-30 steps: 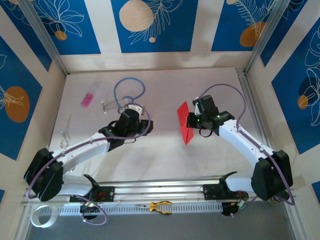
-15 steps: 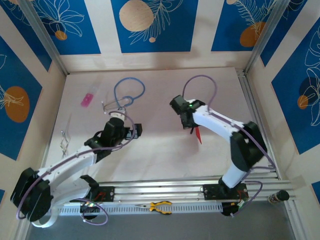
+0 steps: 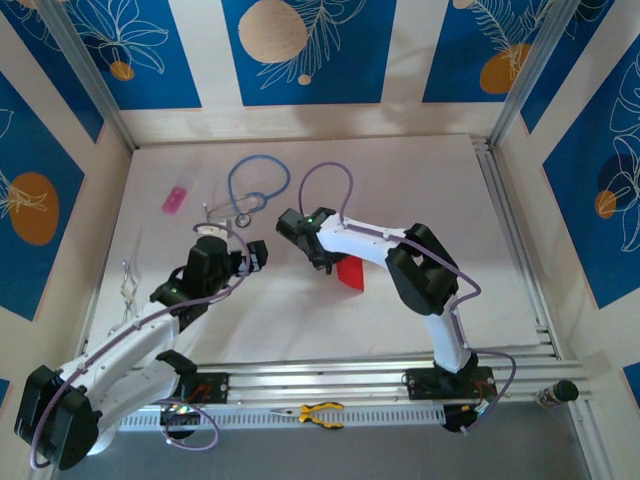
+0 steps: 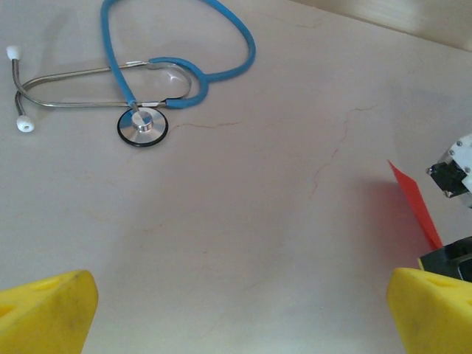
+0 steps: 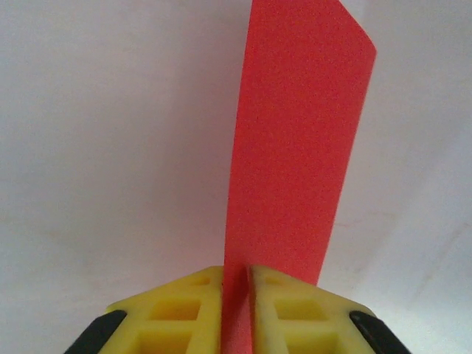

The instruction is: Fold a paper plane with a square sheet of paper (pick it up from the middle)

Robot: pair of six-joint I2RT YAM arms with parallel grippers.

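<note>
Now further leftward: red paper (image 5: 295,147) between right fingers (image 5: 184,310).

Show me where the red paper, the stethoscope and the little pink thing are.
red paper (image 5: 295,147), right wrist view, middle of the raised strip.
stethoscope (image 4: 142,127), left wrist view, its round chest piece.
pink item (image 3: 175,199), top view, its centre.

The far right of your desk (image 3: 440,190) lies bare, and so does the near strip before the rail (image 3: 330,378). At the far left a blue stethoscope (image 3: 258,183) and a small pink item (image 3: 175,199) lie in the way. The right arm (image 3: 365,238) bars the middle, red paper (image 3: 350,272) just beside it.
</note>
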